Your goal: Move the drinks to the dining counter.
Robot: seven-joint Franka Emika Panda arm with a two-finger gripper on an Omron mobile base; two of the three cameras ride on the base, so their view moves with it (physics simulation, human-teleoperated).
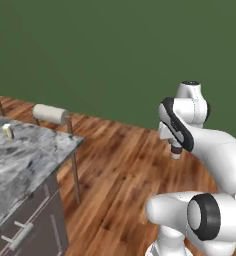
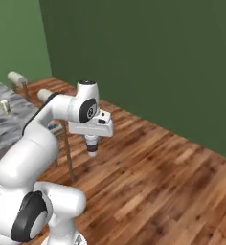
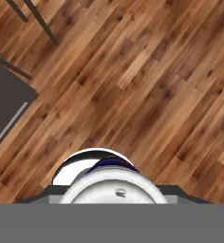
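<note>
– What does the gripper have?

– A short white-topped cup. The jaws are about half open, pressed on its sides, and it hangs in the air over the wood floor. So I judge it to be held. In the hand view its round top sits at 6 o'clock, right against the lens.

– How does it sit?

– Upright. Its long axis runs straight down, in line with the hand.

– And where is the dining counter?

– In the left base view, its marble corner lies at about 9 o'clock from the gripper, well apart, with bare floor between them. In the right base view it is at about 10 o'clock, partly behind the arm.

– So what does the next move depend on?

– On closing that sideways gap, I think. The cup needs to travel toward 9 o'clock and arrive above the marble top before it goes down.

– Count the things for me.

– One cup, in the gripper. One small yellowish block, standing on the marble near its far edge. Two stools: the near stool just past the counter's corner, and the far stool beyond it.
</note>
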